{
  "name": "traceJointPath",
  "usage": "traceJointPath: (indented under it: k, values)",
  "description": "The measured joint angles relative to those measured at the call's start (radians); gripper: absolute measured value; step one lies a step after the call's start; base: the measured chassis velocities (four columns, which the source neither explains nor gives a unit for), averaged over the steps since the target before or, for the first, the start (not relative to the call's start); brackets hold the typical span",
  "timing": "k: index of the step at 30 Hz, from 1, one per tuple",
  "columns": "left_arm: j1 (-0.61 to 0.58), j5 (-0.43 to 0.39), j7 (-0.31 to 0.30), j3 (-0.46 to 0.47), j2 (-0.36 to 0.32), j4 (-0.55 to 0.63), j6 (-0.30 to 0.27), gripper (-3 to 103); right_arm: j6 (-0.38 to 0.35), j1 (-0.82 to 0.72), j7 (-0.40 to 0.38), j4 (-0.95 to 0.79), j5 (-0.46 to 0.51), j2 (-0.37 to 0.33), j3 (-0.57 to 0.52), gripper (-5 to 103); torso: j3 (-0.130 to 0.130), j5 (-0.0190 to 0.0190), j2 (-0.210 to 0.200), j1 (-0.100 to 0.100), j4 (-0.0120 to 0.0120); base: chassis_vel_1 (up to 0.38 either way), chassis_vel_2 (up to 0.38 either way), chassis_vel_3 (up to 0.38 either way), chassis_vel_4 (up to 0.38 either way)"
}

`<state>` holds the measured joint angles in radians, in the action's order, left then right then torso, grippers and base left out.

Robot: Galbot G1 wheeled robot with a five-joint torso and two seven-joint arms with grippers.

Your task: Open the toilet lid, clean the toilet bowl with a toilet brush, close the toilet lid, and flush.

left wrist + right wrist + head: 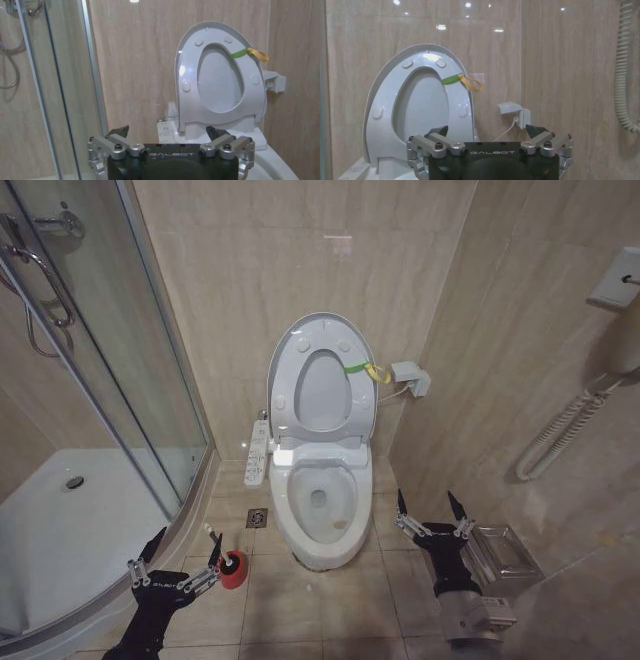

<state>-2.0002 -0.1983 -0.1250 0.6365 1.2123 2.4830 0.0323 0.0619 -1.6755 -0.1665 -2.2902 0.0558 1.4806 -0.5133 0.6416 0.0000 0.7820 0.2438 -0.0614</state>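
Both grippers hang low in front of one toilet. From the head view, the left gripper (172,563) sits by the shower kerb with its two fingers spread wide and nothing between them; just beside it on the floor stands one red holder cup (233,570), with the thin pale handle of the toilet brush (213,538) sticking up from it. The right gripper (432,511) hovers on the other side of the toilet, fingers likewise splayed and empty. Between them the toilet bowl (320,525) is white and oval, with one long button panel (257,452) on its side. The toilet lid (292,360) stands upright against the tiled wall together with the ring seat (322,438), a yellow-green band (366,369) tied at its edge.

From the left wrist view, the left gripper (167,132) is released, its two dark fingertips apart, and the raised toilet lid (191,39) looks glossy white beyond it, near the glass shower door (47,82).

From the right wrist view, the right gripper (487,129) is unclenched too, facing the toilet lid (380,82) and one coiled cord (622,67) on the wall.
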Motion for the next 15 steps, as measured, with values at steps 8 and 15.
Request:
traceJointPath:
  k: [8,15]
  values:
    - [0.0,0.0,0.0,0.0,0.0,0.0,0.0,100,0.0,0.0,0.0,0.0,0.0,0.0,0.0,100,0.0,0.0,0.0,0.0,0.0,0.0,0.0,0.0,0.0]
    - [0.0,0.0,0.0,0.0,0.0,0.0,0.0,100,0.0,0.0,0.0,0.0,0.0,0.0,0.0,100,0.0,0.0,0.0,0.0,0.0,0.0,0.0,0.0,0.0]
